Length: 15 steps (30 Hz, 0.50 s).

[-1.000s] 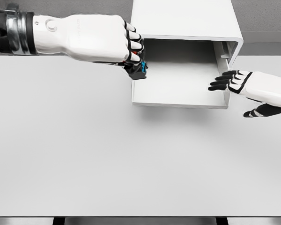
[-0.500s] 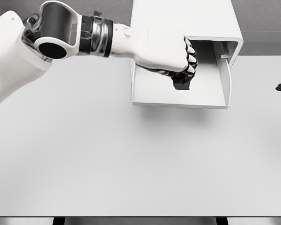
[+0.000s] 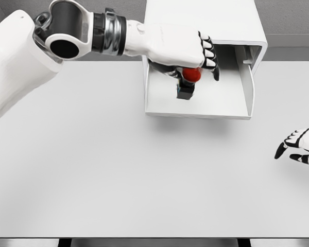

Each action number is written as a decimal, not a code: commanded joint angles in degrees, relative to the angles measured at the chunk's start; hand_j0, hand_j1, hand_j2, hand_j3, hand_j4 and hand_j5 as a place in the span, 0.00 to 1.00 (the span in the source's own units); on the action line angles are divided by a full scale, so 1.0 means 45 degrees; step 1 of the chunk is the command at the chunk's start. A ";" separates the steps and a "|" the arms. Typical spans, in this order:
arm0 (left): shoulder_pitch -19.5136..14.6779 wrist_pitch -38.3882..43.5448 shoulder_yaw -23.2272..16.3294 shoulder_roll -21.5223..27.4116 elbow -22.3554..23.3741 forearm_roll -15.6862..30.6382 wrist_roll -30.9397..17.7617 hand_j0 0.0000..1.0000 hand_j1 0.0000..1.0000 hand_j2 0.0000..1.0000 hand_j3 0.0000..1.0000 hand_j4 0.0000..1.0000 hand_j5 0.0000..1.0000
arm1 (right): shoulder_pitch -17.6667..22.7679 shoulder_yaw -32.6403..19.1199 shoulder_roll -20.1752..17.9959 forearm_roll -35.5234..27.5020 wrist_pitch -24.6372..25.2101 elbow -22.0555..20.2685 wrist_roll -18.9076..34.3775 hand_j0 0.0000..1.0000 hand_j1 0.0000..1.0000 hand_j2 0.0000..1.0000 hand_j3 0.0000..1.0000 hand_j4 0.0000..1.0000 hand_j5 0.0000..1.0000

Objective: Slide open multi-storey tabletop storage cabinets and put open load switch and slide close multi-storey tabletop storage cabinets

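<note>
The white tabletop cabinet stands at the back of the table, its lower drawer slid out toward me. My left hand reaches over the drawer with its fingers uncurled and pointing right. Just under its palm, inside the drawer, is the load switch, a black body with a red knob on top. I cannot tell whether the palm still touches the knob. My right hand hovers low at the right edge of the table, fingers relaxed and holding nothing.
The white table spreads out in front of the cabinet, with its front edge near the bottom of the picture. My left upper arm fills the upper left corner.
My left hand has uncurled from a fist, and the switch now shows below it in the drawer. My right hand has come back into view, lower on the right.
</note>
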 commanded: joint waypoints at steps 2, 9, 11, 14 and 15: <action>0.0000 0.0037 0.0109 -0.0026 0.0137 0.0038 0.0006 1.00 1.00 1.00 1.00 1.00 1.00 | -0.0625 0.1718 -0.0006 0.0149 0.0026 -0.0006 -0.0002 0.49 0.49 0.49 0.49 0.49 0.49; -0.0078 0.0037 0.0090 -0.0417 0.0626 0.0194 0.0006 1.00 1.00 1.00 1.00 1.00 1.00 | -0.1601 0.2773 0.0014 0.0169 0.0026 -0.0006 -0.0002 0.49 0.49 0.49 0.49 0.49 0.49; -0.0156 0.0037 0.0441 0.0303 -0.0779 0.1149 0.0006 1.00 1.00 1.00 1.00 1.00 1.00 | -0.2480 0.3789 0.0072 0.0169 0.0026 -0.0006 -0.0002 0.49 0.49 0.49 0.49 0.49 0.49; -0.0390 0.0037 0.1710 0.4463 -0.3788 0.5134 0.0006 1.00 1.00 1.00 1.00 1.00 1.00 | -0.3223 0.4473 0.0287 0.0169 0.0026 -0.0006 -0.0002 0.49 0.49 0.49 0.49 0.49 0.49; -0.0430 0.0037 0.2256 0.5711 -0.3984 0.6400 0.0006 1.00 1.00 1.00 1.00 1.00 1.00 | -0.3554 0.4785 0.0346 0.0169 0.0026 -0.0006 -0.0002 0.49 0.49 0.49 0.49 0.49 0.49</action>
